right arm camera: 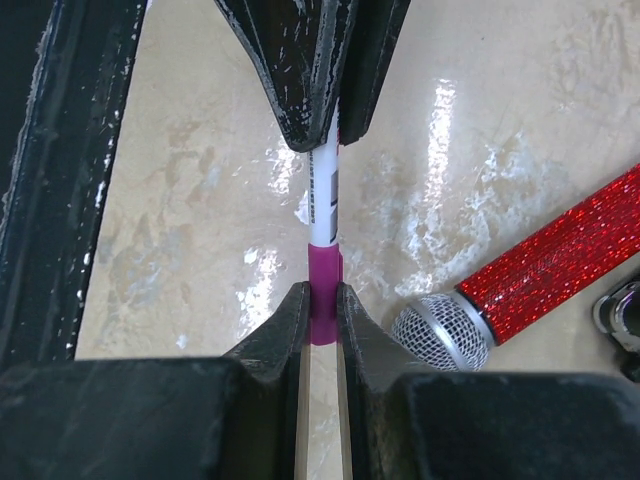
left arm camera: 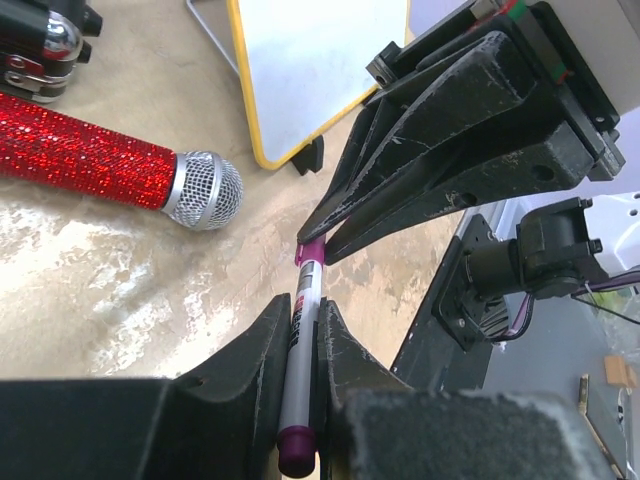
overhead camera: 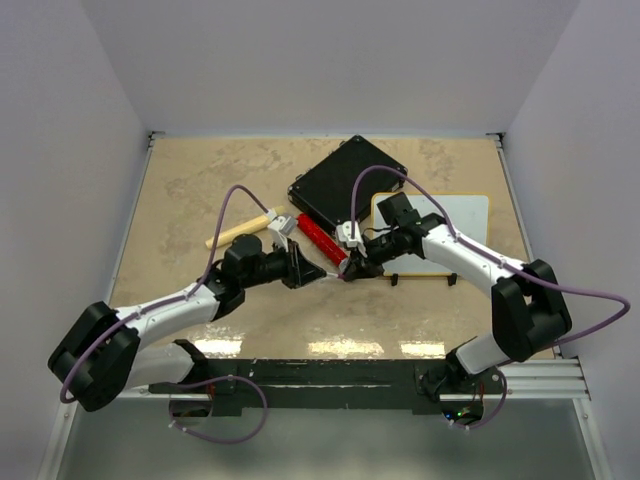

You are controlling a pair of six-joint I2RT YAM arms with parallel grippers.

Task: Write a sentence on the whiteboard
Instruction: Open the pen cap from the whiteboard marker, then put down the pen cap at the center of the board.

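Note:
A white marker (left arm camera: 300,345) with a magenta cap (right arm camera: 323,290) hangs level above the table between both grippers. My left gripper (left arm camera: 303,312) is shut on its barrel. My right gripper (right arm camera: 322,297) is shut on the cap end, facing the left one. In the top view the two grippers, left (overhead camera: 316,272) and right (overhead camera: 352,267), meet tip to tip in the middle of the table. The whiteboard (overhead camera: 462,215), white with a yellow rim, lies at the right, partly under my right arm. Its visible surface (left arm camera: 320,60) is blank; no sentence shows.
A red glitter microphone (overhead camera: 320,238) lies just behind the grippers, with its mesh head (right arm camera: 443,335) close to the marker. A black case (overhead camera: 345,185) lies at the back centre. A wooden-handled tool (overhead camera: 240,229) lies at the left.

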